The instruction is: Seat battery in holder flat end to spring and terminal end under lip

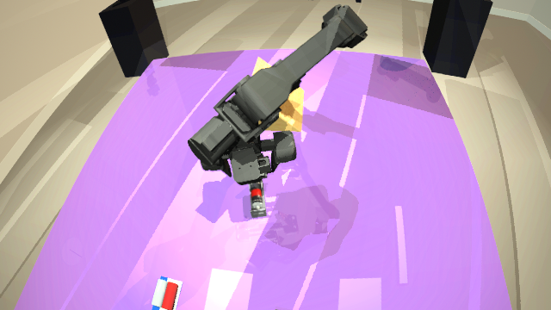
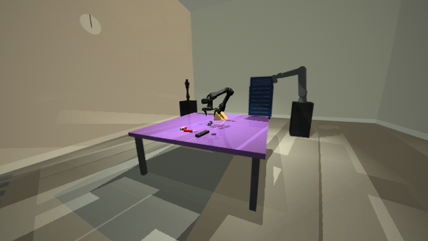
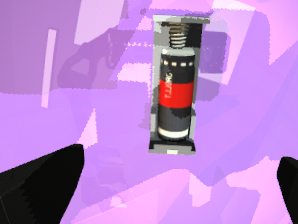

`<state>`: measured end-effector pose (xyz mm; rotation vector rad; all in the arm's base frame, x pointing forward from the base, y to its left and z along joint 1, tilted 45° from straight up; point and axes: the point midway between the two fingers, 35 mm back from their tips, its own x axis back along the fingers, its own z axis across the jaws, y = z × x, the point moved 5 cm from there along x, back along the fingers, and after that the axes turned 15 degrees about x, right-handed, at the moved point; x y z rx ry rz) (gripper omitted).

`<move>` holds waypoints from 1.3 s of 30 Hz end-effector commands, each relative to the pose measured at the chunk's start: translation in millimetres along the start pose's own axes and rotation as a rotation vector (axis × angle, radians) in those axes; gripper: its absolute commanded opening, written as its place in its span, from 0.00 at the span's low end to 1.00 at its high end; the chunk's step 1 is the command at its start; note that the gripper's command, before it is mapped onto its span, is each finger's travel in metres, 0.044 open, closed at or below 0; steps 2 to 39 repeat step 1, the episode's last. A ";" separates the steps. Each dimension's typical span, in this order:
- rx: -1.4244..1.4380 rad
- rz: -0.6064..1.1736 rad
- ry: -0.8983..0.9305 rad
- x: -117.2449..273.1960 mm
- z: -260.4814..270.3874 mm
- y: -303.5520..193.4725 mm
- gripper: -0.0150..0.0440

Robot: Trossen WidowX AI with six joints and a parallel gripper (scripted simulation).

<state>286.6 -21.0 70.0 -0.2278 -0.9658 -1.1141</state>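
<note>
The battery [image 1: 256, 193] [image 3: 175, 94], black with a red band, lies lengthwise inside the grey holder [image 1: 258, 213] [image 3: 161, 148]. In the wrist view its flat end meets the coil spring [image 3: 178, 36] at the top, and it looks nearly parallel to the side walls. Its other end, with a pale band, is close to the lip at the bottom; how far the terminal reaches under the lip cannot be told. My gripper [image 3: 182, 161] is open and empty, above the holder, with the fingers wide apart and touching neither battery nor holder.
A yellow wedge-shaped block [image 1: 294, 116] [image 2: 219, 116] stands by the arm's base. A red and white item [image 1: 170, 294] lies toward the table's front. The exterior view shows a black bar [image 2: 202, 134] and a small dark piece [image 2: 213, 134] near the front edge.
</note>
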 end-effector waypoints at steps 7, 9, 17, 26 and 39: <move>0.007 0.003 -0.003 0.8 -0.1 0.0 1.00; 0.007 0.003 -0.003 0.8 -0.1 0.0 1.00; 0.007 0.003 -0.003 0.8 -0.1 0.0 1.00; 0.007 0.003 -0.003 0.8 -0.1 0.0 1.00; 0.007 0.003 -0.003 0.8 -0.1 0.0 1.00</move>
